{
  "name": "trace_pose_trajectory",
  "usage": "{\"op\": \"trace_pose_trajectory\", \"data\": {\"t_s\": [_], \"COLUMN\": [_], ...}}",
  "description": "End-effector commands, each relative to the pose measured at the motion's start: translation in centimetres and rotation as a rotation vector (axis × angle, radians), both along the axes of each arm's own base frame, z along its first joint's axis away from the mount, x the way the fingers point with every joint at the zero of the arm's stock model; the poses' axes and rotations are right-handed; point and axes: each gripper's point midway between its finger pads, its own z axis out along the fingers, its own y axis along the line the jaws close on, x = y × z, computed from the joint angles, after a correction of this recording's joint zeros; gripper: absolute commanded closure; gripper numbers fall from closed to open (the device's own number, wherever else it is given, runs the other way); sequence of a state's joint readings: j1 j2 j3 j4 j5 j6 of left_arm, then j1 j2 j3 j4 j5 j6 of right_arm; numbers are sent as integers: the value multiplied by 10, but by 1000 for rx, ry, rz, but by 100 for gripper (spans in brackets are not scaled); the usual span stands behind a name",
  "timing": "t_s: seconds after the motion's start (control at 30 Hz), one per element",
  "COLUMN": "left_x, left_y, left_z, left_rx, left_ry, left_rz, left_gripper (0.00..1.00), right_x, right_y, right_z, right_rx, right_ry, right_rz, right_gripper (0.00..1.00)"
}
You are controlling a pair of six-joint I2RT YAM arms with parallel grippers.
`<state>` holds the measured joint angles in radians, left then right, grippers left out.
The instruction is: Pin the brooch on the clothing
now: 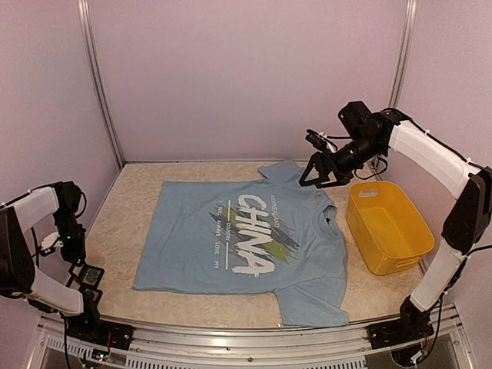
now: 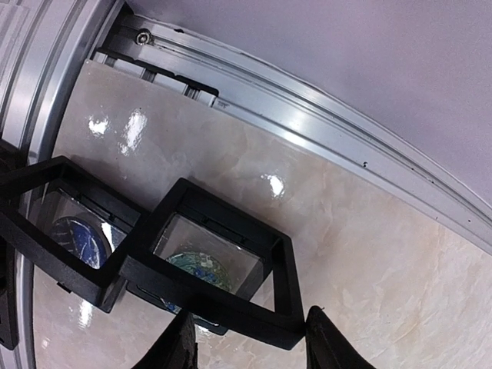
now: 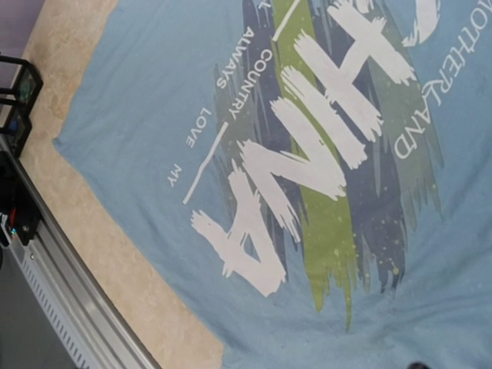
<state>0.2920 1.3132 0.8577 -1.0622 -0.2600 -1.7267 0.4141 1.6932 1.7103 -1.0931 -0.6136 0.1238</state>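
The light blue T-shirt [image 1: 238,238] lies flat on the table, its white "CHINA" print filling the right wrist view [image 3: 323,131]. No loose brooch is in view. Two black square display cases [image 2: 215,269] lie at the table's near left corner. The left case holds a round dark blue badge [image 2: 81,238] and the right case a green-blue one [image 2: 196,265]. My left gripper [image 2: 254,346] is open, with the nearer case's corner between its fingertips. My right gripper [image 1: 317,178] hangs open and empty above the shirt's collar area.
A yellow basket [image 1: 388,227] stands right of the shirt. The cases also show small at the near left in the top view [image 1: 92,277]. A metal rail [image 2: 307,115] and pale walls bound the table.
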Motion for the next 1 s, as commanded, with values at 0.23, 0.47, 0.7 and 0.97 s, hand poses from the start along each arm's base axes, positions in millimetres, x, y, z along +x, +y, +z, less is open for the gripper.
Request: {"op": "trace_pose_trajectory", "data": {"t_s": [0.23,0.47,0.7,0.97], "left_x": [-21,-24,-20,-9], "left_y": [5,10,12,10], "left_z": [-4,-7,-7,-1], "left_rx": [28,39,41,60], "left_ry": [52,67,57,37], "left_rz": [40,38,19,-26], "left_gripper": [55,55,71,83], "right_x": [1,1,1,2], "right_y": [0,1,1,1], "right_z": [15,15,15,18], "right_rx": [34,39,41,48], "right_ry": [-25,-21,-21,-26], "right_rz": [5,8,9,7], "right_gripper": [14,14,14,14]}}
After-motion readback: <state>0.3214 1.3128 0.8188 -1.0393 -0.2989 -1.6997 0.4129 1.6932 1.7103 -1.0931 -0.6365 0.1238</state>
